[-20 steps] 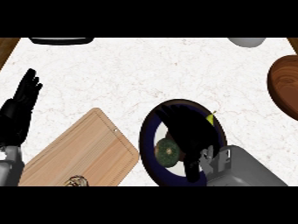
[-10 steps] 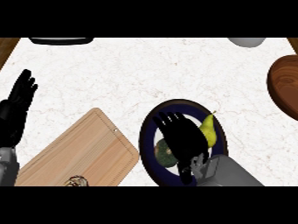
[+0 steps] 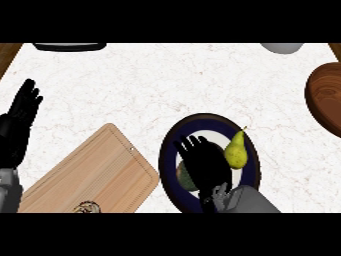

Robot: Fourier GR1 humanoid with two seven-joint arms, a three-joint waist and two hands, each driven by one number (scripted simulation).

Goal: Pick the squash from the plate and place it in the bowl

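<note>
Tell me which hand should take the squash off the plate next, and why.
Right. The black right hand is already spread over the dark-rimmed round plate, partly covering the green squash. The black left hand rests open at the view's left edge, beyond the wooden cutting board.

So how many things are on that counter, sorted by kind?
Plates: 1, the dark-rimmed plate
Bowls: 1, the wooden bowl
Cutting boards: 1, the wooden cutting board
Produce: 2, the yellow-green pear and a green item partly hidden under the right hand
Cut-off objects at the far edge: 2, one dark, one grey
Total: 7
</note>
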